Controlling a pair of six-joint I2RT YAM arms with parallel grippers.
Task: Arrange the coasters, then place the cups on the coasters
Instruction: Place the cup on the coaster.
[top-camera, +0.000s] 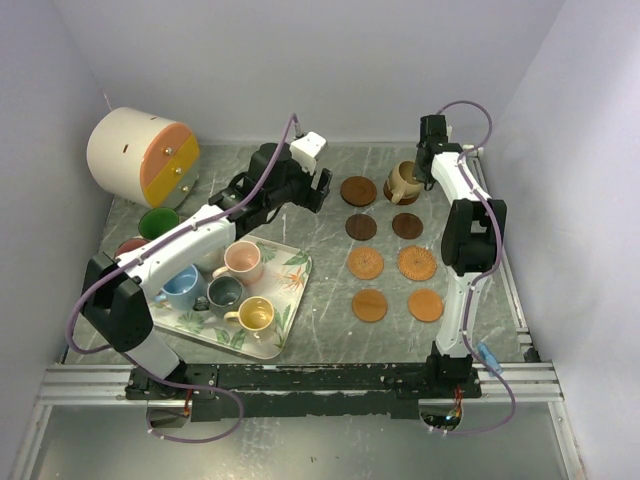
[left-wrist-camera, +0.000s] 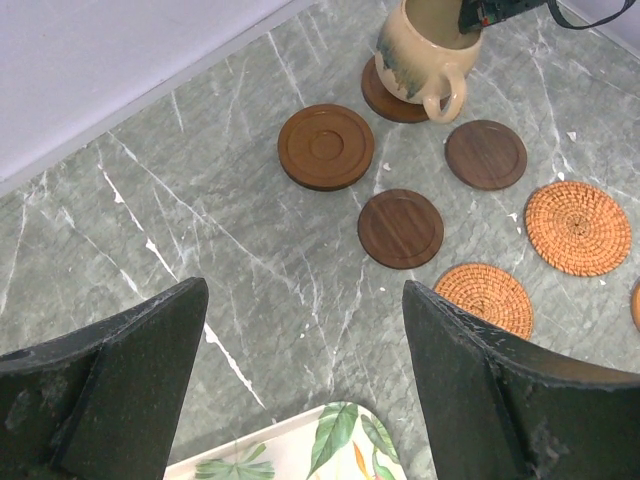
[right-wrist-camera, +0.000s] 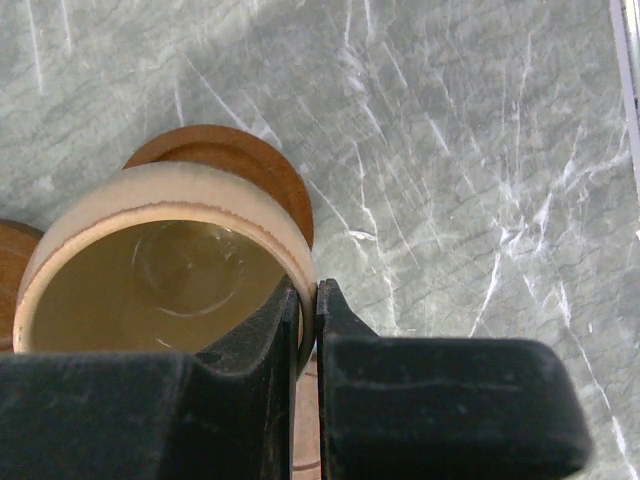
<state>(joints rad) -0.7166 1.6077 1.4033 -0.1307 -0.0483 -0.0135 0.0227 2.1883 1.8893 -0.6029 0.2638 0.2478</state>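
Far left of the top view, a red cup (top-camera: 130, 247) and a green cup (top-camera: 158, 222) are being shown off the tray, partly hidden by the left arm (top-camera: 190, 240). Five more are being carried by the leaf-print tray (top-camera: 296, 268): light blue cup (top-camera: 180, 287), dark grey cup (top-camera: 224, 292), pink cup (top-camera: 242, 260), yellow cup (top-camera: 255, 315), whitish cup. None of these is being gripped.

The left gripper (left-wrist-camera: 303, 300) is being held spread wide and empty over bare table (left-wrist-camera: 250, 230), between tray and coasters (top-camera: 365, 263).

Centre-right, eight discs are being shown in two columns of four — arranging is judged done.

Upper right, the tan cup (top-camera: 405, 180) is being pinched at its rim by the right gripper (right-wrist-camera: 305, 300), jaws clamped, apparently seated on the top-right coaster (right-wrist-camera: 240, 150). One cup is being placed — at least seven are judged waiting.
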